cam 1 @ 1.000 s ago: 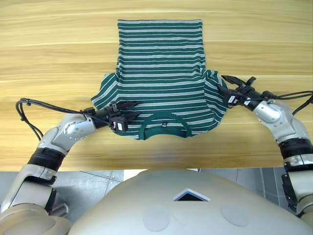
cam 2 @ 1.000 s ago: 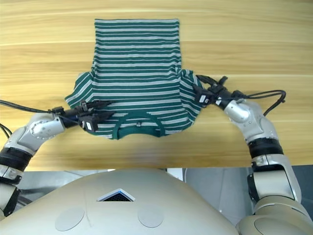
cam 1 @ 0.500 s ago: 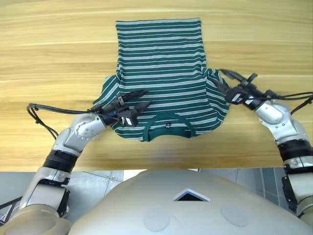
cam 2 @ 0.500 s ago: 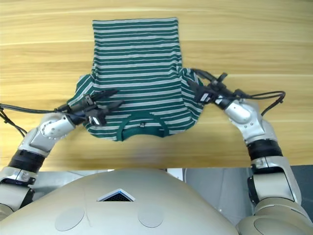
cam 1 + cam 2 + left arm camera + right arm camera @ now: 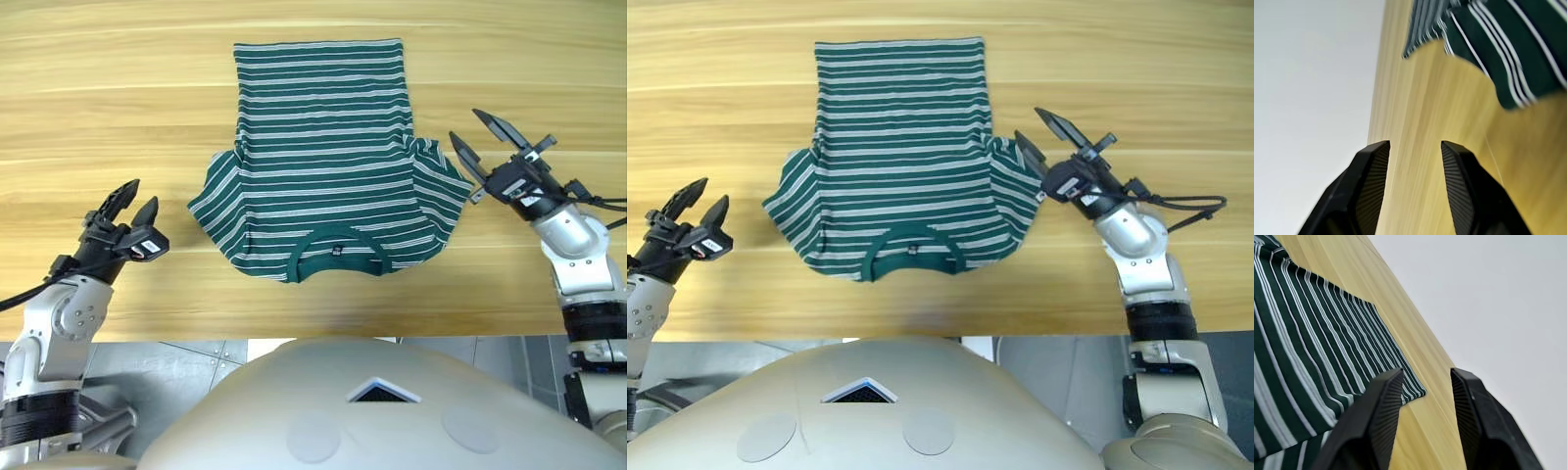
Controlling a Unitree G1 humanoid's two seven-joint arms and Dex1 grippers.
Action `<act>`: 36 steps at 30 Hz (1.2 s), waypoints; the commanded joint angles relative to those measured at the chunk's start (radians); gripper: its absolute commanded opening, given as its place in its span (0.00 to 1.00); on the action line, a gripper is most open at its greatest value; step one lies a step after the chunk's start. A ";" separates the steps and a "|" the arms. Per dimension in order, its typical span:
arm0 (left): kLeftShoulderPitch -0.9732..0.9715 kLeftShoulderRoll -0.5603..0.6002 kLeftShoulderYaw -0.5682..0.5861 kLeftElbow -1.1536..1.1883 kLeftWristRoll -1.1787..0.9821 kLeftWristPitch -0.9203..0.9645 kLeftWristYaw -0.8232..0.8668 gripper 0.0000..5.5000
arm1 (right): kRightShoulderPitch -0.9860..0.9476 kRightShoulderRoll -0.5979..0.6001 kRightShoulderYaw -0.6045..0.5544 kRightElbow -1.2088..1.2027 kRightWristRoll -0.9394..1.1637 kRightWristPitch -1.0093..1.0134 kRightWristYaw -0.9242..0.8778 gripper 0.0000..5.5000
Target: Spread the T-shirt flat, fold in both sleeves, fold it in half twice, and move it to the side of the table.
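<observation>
The T-shirt (image 5: 323,147), dark green with white stripes, lies on the wooden table (image 5: 98,98) with its collar nearest me and its hem far. Both sleeves lie nearly flat at its sides. My left gripper (image 5: 140,196) stands open well left of the left sleeve, with nothing between its fingers. My right gripper (image 5: 466,127) is open just right of the right sleeve, apart from the cloth. The left wrist view has the open left gripper (image 5: 1415,144) over bare wood, the T-shirt (image 5: 1513,54) beyond. In the right wrist view the open right gripper (image 5: 1426,372) hangs beside the T-shirt's (image 5: 1303,333) right sleeve.
Bare wood stretches wide on both sides of the shirt and beyond its hem. The table's front edge (image 5: 294,338) runs just below the collar, with grey floor under it. Black cables trail from both wrists.
Both grippers have come off the shirt's shoulders. The left has swung far out to the left; the right has drawn back a little to the right. The shirt lies where it was.
</observation>
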 commanded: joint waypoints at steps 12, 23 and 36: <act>-0.009 0.050 -0.236 0.091 0.065 0.025 -0.134 0.35 | -0.030 -0.007 -0.038 0.064 -0.038 -0.021 0.024 0.32; -0.155 0.071 -0.347 0.170 0.088 0.033 -0.103 0.35 | -0.020 0.002 -0.045 0.070 -0.035 -0.031 0.017 0.32; -0.202 0.092 -0.394 0.217 0.071 0.051 -0.084 0.35 | -0.007 0.013 -0.059 0.067 -0.028 -0.038 0.012 0.32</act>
